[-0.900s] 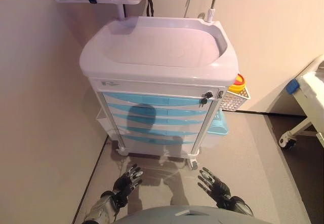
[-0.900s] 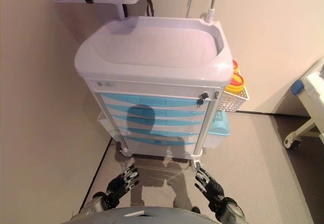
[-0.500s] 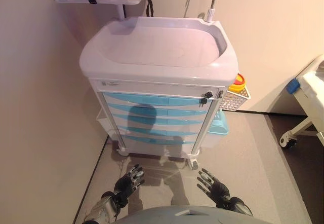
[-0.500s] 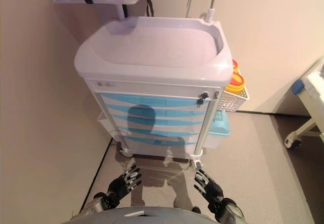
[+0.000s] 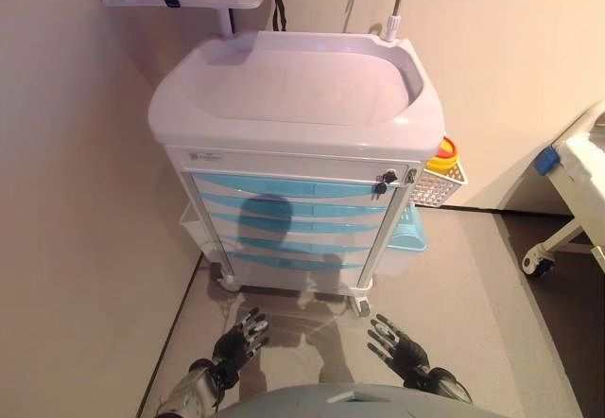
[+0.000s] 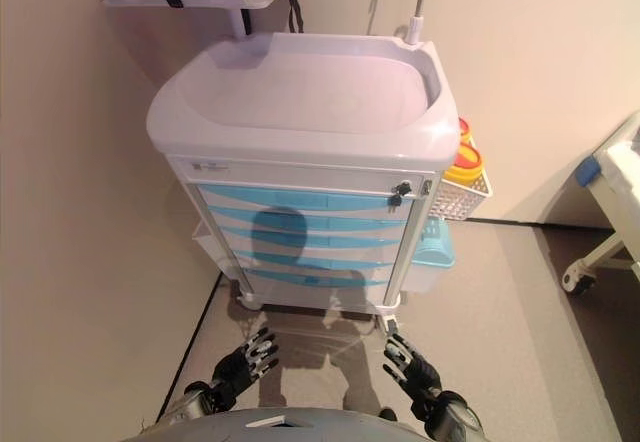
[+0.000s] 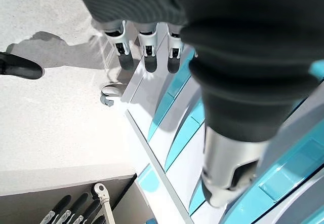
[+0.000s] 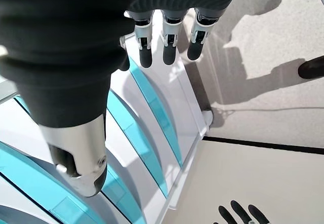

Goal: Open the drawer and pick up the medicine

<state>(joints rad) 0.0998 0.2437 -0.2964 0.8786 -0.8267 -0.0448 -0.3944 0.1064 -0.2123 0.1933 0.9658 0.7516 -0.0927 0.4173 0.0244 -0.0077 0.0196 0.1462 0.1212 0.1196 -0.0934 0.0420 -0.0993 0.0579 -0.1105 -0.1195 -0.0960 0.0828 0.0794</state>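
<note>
Both hands hang low with fingers spread, holding nothing: left hand (image 5: 241, 339), right hand (image 5: 397, 344); ahead stands the cart (image 5: 298, 106) with every blue drawer (image 5: 288, 187) closed; medicine isn't visible anywhere; yellow container (image 5: 442, 159) sits in the side basket (image 5: 435, 186).

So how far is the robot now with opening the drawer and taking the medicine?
Nothing looks done yet: all blue drawers of the cart are shut, and no medicine is visible. The left hand and right hand hang open and empty, low before the cart. Reaching, opening and picking up all remain.
</note>
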